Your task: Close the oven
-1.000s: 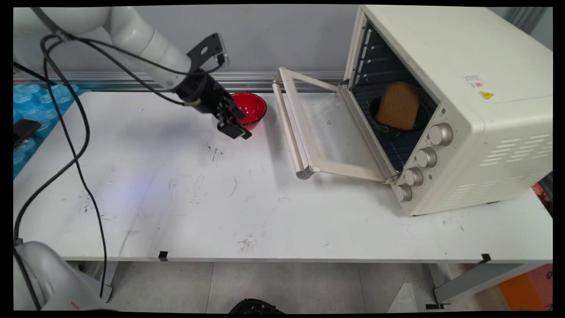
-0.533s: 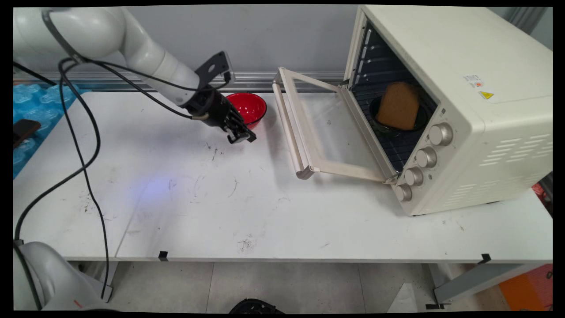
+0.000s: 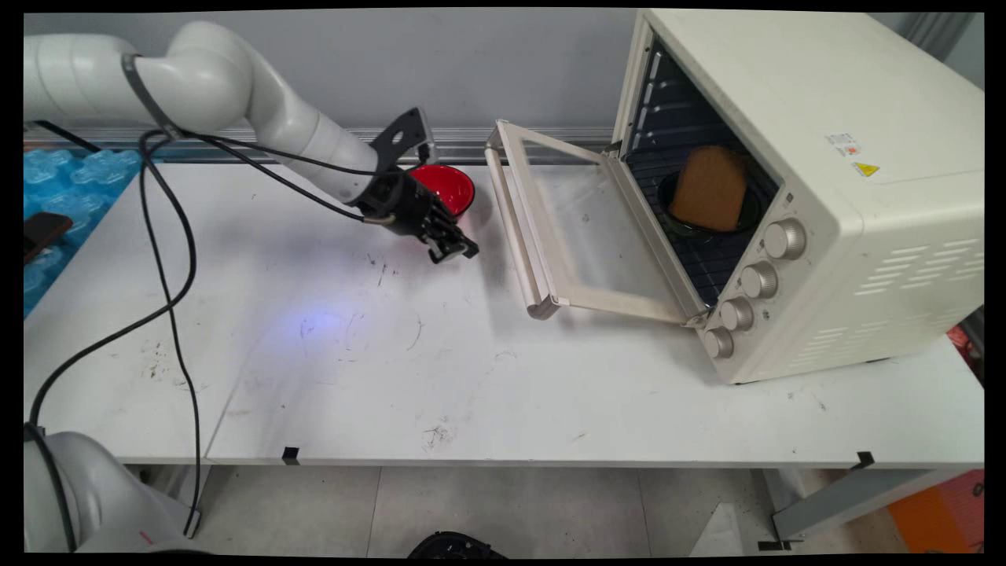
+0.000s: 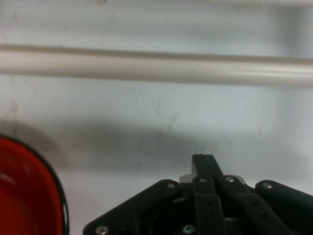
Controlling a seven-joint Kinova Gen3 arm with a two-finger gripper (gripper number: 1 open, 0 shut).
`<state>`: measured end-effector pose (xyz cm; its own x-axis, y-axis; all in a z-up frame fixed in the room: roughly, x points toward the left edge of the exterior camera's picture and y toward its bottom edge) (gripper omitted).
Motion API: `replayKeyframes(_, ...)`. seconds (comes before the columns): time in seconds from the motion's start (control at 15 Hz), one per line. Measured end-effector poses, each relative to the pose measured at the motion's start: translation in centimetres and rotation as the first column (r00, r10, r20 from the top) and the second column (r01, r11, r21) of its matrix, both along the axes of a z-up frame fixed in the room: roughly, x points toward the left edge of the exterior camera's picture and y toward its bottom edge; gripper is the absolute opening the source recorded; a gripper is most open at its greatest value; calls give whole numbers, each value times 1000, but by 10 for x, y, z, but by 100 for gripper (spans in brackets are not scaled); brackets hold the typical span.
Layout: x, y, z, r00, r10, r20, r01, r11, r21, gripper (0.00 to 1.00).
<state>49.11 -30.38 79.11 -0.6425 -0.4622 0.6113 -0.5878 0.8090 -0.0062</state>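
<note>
My gripper [image 3: 454,250] hangs low over the white table [image 3: 393,354], just in front of a red bowl [image 3: 449,187] and a short way left of the open oven door's handle [image 3: 515,228]. In the hand view the fingertips [image 4: 203,161] are pressed together with nothing between them. The handle [image 4: 156,66] runs as a pale bar across that view ahead of the gripper, and the red bowl [image 4: 24,191] sits at the lower left. The cream toaster oven [image 3: 825,196] stands at the right, its glass door [image 3: 585,228] folded down. Inside it, a brown slice of bread [image 3: 711,189] leans in a dark bowl [image 3: 676,220].
Blue bubble wrap [image 3: 55,189] with a dark object [image 3: 43,228] on it lies off the table's left edge. Black cables [image 3: 169,259] hang from the arm over the left of the table. A metal rail [image 3: 464,137] runs along the wall behind.
The gripper has moved right and slightly down, along the front of the red bowl and closer to the oven door's handle. Nothing else has shifted.
</note>
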Motion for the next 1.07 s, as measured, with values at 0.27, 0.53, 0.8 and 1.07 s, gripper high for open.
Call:
replayKeyframes(0.27, -7, -7, -10, 999, -18, -29, 17, 1000, -22, 0)
replayKeyframes(0.53, -13, -14, -17, 998, -35, -59, 32, 998, -52, 0)
replayKeyframes(0.8, -18, -20, -17, 995, -46, -84, 38, 996, -85, 0)
replayKeyframes(1.07, -21, -25, -11, 993, -60, -102, 48, 992, -115, 0)
